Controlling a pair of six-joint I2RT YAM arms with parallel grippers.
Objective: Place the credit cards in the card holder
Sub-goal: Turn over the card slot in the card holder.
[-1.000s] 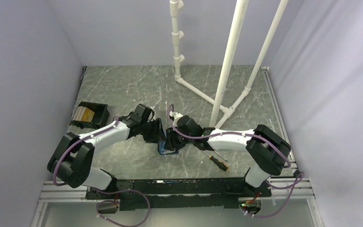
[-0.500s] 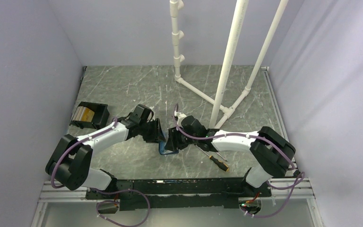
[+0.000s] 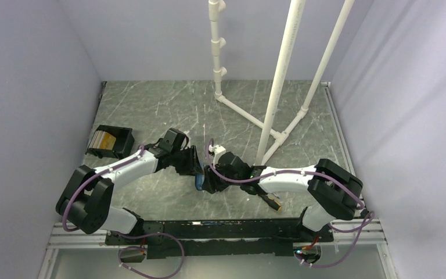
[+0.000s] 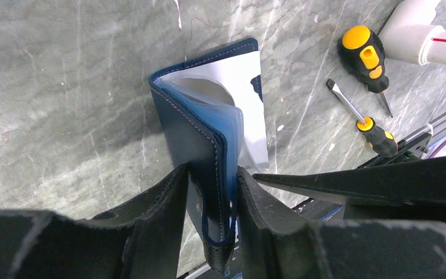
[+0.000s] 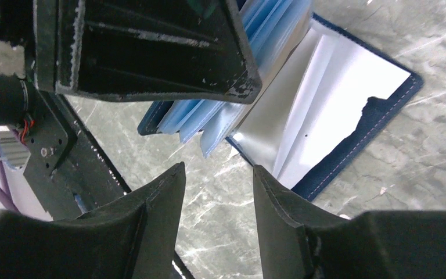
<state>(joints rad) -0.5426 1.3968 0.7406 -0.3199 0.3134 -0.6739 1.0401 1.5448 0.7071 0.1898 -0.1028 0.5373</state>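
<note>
Since a second ago, your right arm has shifted only a little. Its forearm now lies over the screwdriver [image 3: 274, 202] on the table [image 3: 151, 110], and only the orange-and-black handle end shows from above. Your left arm has hardly shifted, but its jaws have drawn in.

Your left pincer [image 4: 212, 174] is closed on the card holder [image 4: 186, 122]. One finger presses the navy cover and the other presses the pale blue sleeves behind it, so the holder stands up between them. The other flap is spread away from the cover, showing a whitish inner sheet [image 5: 325, 99].

Your right pincer [image 5: 218, 174] stands partly open and grips nothing; bare table shows between its two fingers. It hovers just beside the holder's fanned blue sleeves [image 5: 279, 29], close under the left pincer's finger. You cannot tell from these views whether it touches either one.

The credit cards [image 3: 101, 140] are well apart from all this. They are orange-yellow and sit in the black box [image 3: 125, 141] at the left of the table.

From the left wrist you see a stubby screwdriver [image 4: 364, 49] and a thin screwdriver [image 4: 377, 132] lying near each other beyond the holder. A white pipe frame [image 3: 279, 75] stands at the back of the table.
</note>
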